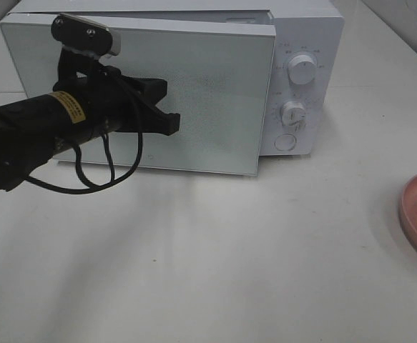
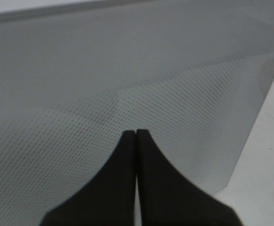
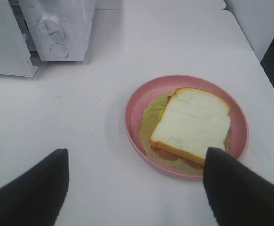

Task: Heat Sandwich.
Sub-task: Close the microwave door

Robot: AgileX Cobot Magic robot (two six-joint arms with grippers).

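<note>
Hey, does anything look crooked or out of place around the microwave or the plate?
The microwave door stands slightly ajar, its top edge off the body. The sandwich on the pink plate sits off-centre, with filling poking out beneath. Nothing is spilled.

Sandwich point(image 3: 191, 124): white bread on top, flat on pink plate point(image 3: 136, 104).

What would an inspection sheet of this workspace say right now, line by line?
Surface: white tabletop, bare in the middle.
Job's things: white-bread sandwich on round pink plate; white microwave with its glass door ajar.
Clutter: nothing seen.
Grippers: left gripper shut, at the door; right gripper open, above the table beside the plate, holding nothing.
Cables: black cable looping under the left arm.
Surroundings: plain pale panels at the edges.
</note>
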